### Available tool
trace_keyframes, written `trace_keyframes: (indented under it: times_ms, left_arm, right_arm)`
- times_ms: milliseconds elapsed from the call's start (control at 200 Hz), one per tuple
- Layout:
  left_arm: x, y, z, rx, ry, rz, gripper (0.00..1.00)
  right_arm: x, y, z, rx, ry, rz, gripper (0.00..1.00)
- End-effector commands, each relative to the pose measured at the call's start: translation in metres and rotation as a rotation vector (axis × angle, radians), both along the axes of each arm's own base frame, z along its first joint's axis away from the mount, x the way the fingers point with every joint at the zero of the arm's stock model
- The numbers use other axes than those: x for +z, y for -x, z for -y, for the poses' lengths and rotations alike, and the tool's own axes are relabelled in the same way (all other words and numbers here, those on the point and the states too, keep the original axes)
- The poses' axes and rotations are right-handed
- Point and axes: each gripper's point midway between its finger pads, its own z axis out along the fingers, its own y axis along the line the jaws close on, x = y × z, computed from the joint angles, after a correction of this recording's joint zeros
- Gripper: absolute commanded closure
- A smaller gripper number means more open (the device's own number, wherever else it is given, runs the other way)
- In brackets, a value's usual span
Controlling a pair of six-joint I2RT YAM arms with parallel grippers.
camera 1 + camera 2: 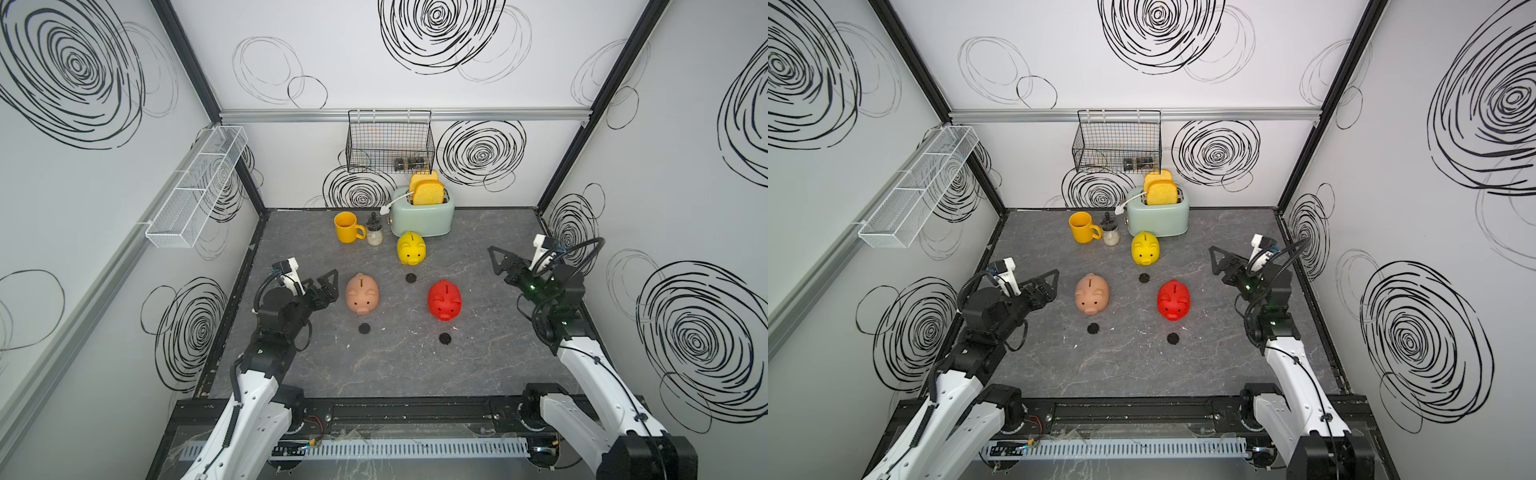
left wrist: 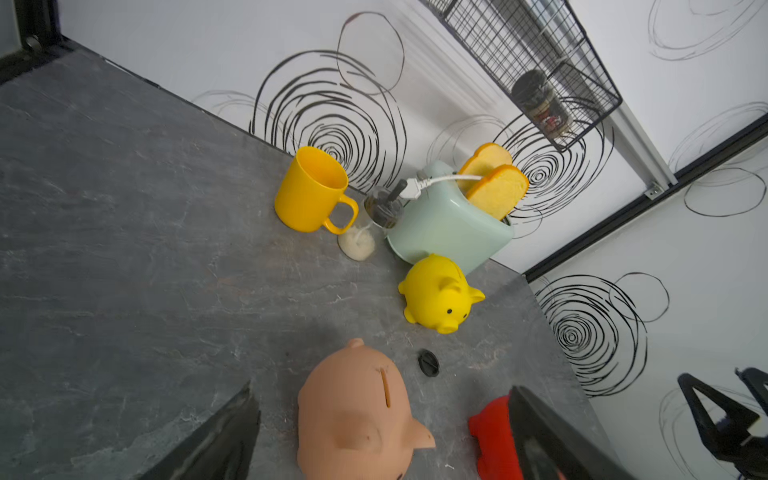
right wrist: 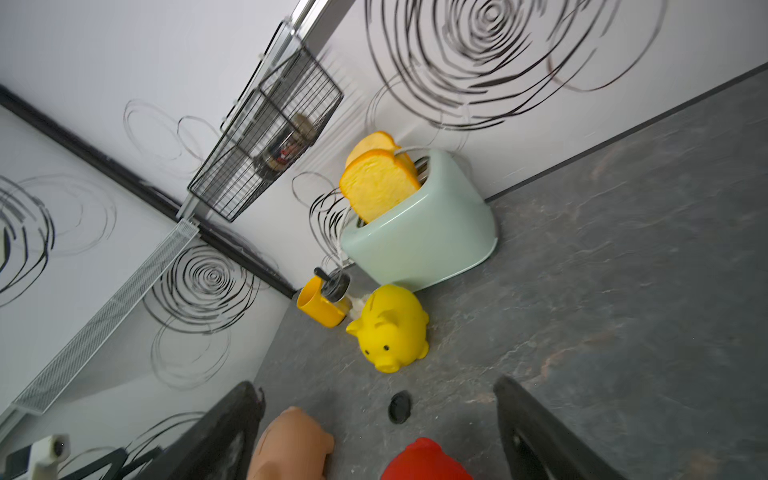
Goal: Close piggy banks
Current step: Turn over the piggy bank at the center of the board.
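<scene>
Three piggy banks stand upright on the grey table (image 1: pixel 291 365): a pale pink one (image 1: pixel 362 293) (image 2: pixel 353 415), a yellow one (image 1: pixel 411 248) (image 3: pixel 392 328) further back, and a red one (image 1: pixel 444 299) (image 1: pixel 1174 299). A small black round plug lies in front of each: (image 1: pixel 364 328), (image 1: pixel 411 278), (image 1: pixel 445 338). My left gripper (image 1: pixel 330 284) (image 2: pixel 380 388) hovers open just left of the pink pig, which lies between its spread fingers in the left wrist view. Over the right side, my right gripper (image 1: pixel 494 259) (image 3: pixel 376 384) is open and empty, well clear of the red pig.
At the back stand a yellow mug (image 1: pixel 347 226), a small glass jar (image 1: pixel 374 233) and a mint toaster (image 1: pixel 424 218) holding toast, close behind the yellow pig. A black wire basket (image 1: pixel 390 141) hangs on the back wall, a white mesh shelf (image 1: pixel 195 187) on the left wall.
</scene>
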Motion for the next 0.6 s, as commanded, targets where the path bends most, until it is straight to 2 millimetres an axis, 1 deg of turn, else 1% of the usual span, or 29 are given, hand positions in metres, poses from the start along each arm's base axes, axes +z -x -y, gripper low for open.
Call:
trace_keyframes:
  times_ms: [0, 105, 195, 210, 275, 295, 350, 395, 425, 520, 595]
  left_arm:
    - [-0.014, 0.009, 0.018, -0.086, 0.041, -0.058, 0.04]
    - [-0.023, 0.010, 0.028, -0.120, 0.038, -0.079, 0.03]
    - [-0.028, 0.008, 0.040, -0.154, 0.049, -0.104, 0.02]
    - [-0.028, 0.008, 0.043, -0.167, 0.055, -0.105, 0.02]
    - [-0.028, 0.007, 0.053, -0.205, 0.066, -0.118, 0.00]
    - [-0.029, 0.007, 0.055, -0.212, 0.062, -0.121, 0.00]
    - [-0.032, 0.005, 0.057, -0.208, 0.036, -0.129, 0.01]
    - [-0.037, 0.004, 0.055, -0.188, 0.012, -0.147, 0.01]
    - [-0.039, 0.003, 0.054, -0.182, 0.004, -0.152, 0.02]
    - [-0.044, -0.001, 0.053, -0.167, 0.002, -0.162, 0.03]
    - [-0.048, -0.003, 0.055, -0.165, 0.006, -0.167, 0.05]
  right_arm:
    - [0.003, 0.006, -0.049, 0.126, 0.007, -0.048, 0.11]
    - [-0.001, 0.009, -0.095, 0.201, 0.025, -0.080, 0.12]
    - [-0.012, 0.006, -0.132, 0.258, 0.057, -0.138, 0.12]
    - [-0.011, 0.006, -0.137, 0.265, 0.059, -0.152, 0.12]
    - [-0.027, -0.001, -0.154, 0.263, 0.055, -0.267, 0.14]
    - [-0.028, -0.003, -0.160, 0.268, 0.049, -0.279, 0.14]
    - [-0.032, -0.006, -0.182, 0.308, 0.041, -0.272, 0.15]
    - [-0.034, -0.011, -0.199, 0.346, 0.021, -0.285, 0.18]
    - [-0.037, -0.014, -0.207, 0.355, 0.021, -0.303, 0.20]
    - [-0.057, -0.030, -0.229, 0.352, 0.044, -0.394, 0.22]
    - [-0.070, -0.034, -0.244, 0.381, 0.044, -0.447, 0.22]
